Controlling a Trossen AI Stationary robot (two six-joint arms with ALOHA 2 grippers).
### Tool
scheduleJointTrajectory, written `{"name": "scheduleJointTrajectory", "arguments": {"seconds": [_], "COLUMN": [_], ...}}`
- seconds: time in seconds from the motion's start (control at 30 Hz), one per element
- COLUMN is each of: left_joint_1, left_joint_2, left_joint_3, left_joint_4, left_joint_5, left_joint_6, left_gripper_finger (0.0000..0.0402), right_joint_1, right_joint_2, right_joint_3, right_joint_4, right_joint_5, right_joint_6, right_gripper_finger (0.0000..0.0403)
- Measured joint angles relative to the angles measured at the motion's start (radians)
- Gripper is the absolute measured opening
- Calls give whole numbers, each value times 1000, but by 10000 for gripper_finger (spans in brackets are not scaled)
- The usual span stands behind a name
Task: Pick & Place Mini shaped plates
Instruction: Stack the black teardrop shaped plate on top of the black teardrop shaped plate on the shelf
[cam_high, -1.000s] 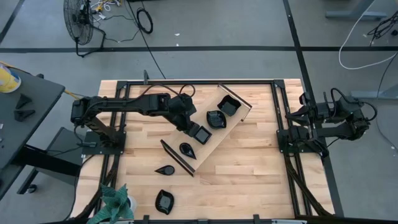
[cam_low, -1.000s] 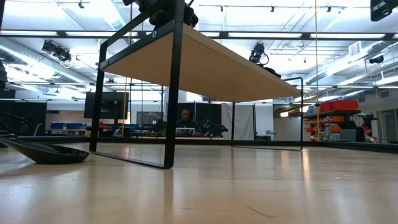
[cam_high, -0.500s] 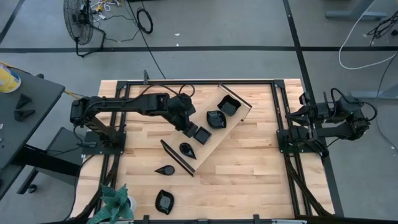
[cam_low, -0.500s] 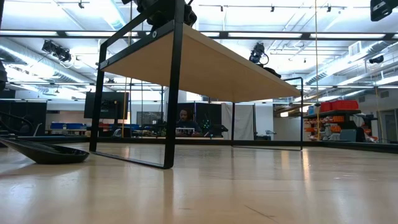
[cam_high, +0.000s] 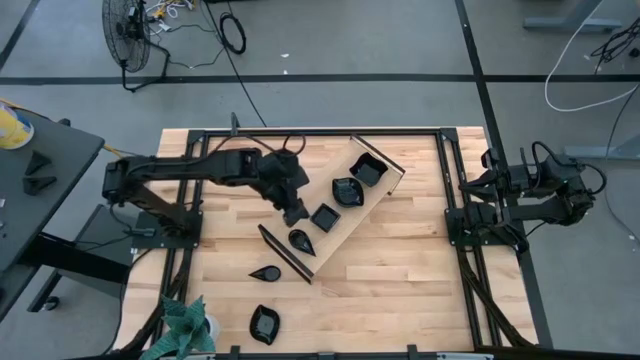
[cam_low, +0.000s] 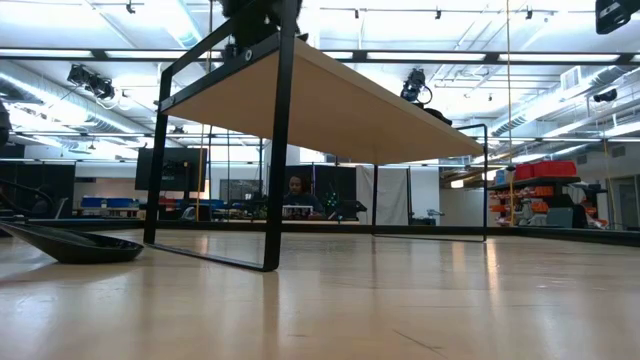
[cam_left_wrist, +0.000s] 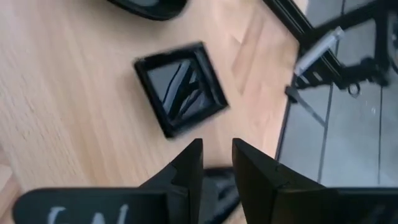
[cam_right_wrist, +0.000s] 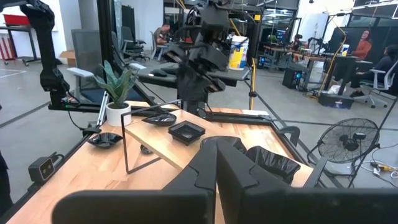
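Now that the square plate (cam_high: 325, 216) lies flat on the light-wood tray (cam_high: 392, 172), between the teardrop plate (cam_high: 301, 239) and the wavy-rimmed plate (cam_high: 346, 190), the left gripper (cam_high: 292, 211) has let go and pulled back beside it, fingers slightly apart and empty. That placement looks complete; two plates (cam_high: 265, 322) wait on the butcher-block table (cam_high: 400, 260). The right gripper (cam_high: 492, 186) rests shut at the table's edge. A fan (cam_high: 124, 25) stands beyond.
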Motion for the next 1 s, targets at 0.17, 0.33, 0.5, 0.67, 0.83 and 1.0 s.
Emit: {"name": "scheduleJointTrajectory", "arguments": {"seconds": [0.17,0.33,0.5,0.67,0.83,1.0], "left_joint_1": [-27,-59,-107,-170,-220,-280], "left_joint_2": [-55,-109,-154,-173,-178,-188], "left_joint_3": [0,0,0,0,0,0], "left_joint_4": [-41,-114,-261,-421,-489,-491], "left_joint_5": [-6,-10,-59,-154,-183,-204], "left_joint_6": [58,188,350,447,448,434], "left_gripper_finger": [92,92,92,92,92,94], "right_joint_1": [0,0,0,0,0,0], "right_joint_2": [0,0,0,0,0,0], "right_joint_3": [0,0,0,0,0,0], "right_joint_4": [0,0,0,0,0,0], "right_joint_5": [0,0,0,0,0,0], "right_joint_6": [0,0,0,0,0,0], "right_gripper_finger": [10,10,10,10,10,10]}}
